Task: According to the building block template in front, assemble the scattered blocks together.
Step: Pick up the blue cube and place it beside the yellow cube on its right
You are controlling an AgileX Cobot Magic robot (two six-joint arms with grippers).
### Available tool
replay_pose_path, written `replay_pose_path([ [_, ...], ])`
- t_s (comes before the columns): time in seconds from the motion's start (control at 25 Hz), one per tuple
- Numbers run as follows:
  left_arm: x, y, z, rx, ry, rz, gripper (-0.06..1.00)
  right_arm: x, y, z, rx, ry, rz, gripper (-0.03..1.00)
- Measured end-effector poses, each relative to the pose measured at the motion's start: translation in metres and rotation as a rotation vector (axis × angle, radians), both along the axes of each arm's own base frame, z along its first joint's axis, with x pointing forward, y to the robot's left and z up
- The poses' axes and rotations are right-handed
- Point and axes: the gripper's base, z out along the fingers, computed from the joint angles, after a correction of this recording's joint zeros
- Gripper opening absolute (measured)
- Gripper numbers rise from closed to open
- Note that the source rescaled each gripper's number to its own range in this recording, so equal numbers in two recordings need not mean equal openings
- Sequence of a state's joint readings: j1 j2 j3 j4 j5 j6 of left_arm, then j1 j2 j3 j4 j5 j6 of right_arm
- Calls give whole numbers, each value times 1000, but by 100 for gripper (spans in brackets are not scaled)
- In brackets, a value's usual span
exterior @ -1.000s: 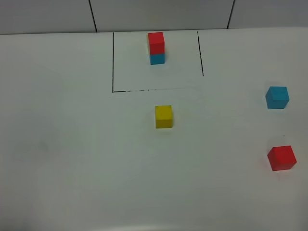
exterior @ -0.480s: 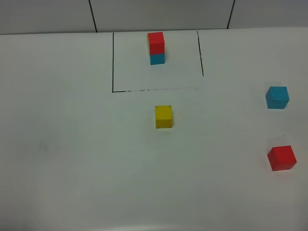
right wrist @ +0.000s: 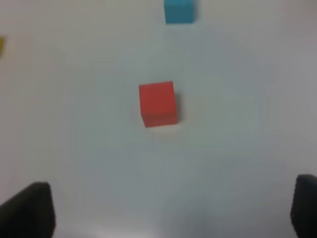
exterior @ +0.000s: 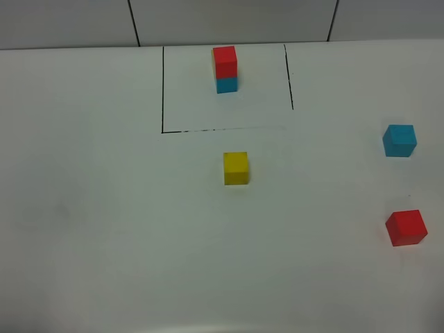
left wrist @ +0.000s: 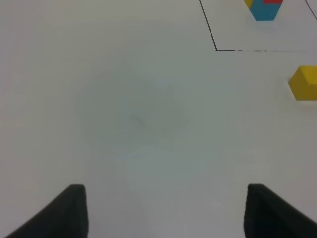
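You've got the left fingers (left wrist: 69, 214) spread apart, released, nothing between them, hanging over bare white tabletop (exterior: 90, 208) on the left side; the high camera doesn't catch them at all

Next over, a thin black outline (exterior: 162, 90) marks a box at the far middle of the tabletop, its near line partly broken. The building block template (exterior: 225, 69) stands inside that box near its far edge: red cube on top, cyan-blue cube under it, a thin yellow sliver on its left edge. Your left wrist camera sees the template (left wrist: 265, 7) cut off at the frame edge, yellow part showing beside the blue

The yellow cube (exterior: 236, 168) sits flat just on the near side of the outline's near line, outside the box, roughly in line with the template and apart from it. It shows at the edge of the left wrist view (left wrist: 306, 83), well off to the side of those fingers

Over at the right edge, the cyan-blue cube (exterior: 399, 141) lies farther back and the red cube (exterior: 406, 227) nearer to you, the two well apart, both far from the yellow one, nothing stacked

Your right fingers (right wrist: 27, 210) stand wide, released and empty, with the red cube (right wrist: 157, 104) ahead of them, not touching, and the cyan-blue cube (right wrist: 179, 11) beyond it; that view is blurry
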State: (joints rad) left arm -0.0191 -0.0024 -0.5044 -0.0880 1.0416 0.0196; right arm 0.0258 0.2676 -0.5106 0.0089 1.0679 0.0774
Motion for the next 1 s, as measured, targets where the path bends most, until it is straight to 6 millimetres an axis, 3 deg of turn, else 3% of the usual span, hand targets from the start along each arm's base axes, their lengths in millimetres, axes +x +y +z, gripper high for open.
replay_pose_path([
  [0.24,0,0,0,0,0,0,43,66,0,18,-46,169,20,100],
  [0.4,0,0,0,0,0,0,43,122,-2,23,-110,258,41,100],
  [0.64,0,0,0,0,0,0,43,212,0,1,-125,395,60,100],
  [1.0,0,0,0,0,0,0,42,308,1,-39,-167,493,99,100],
])
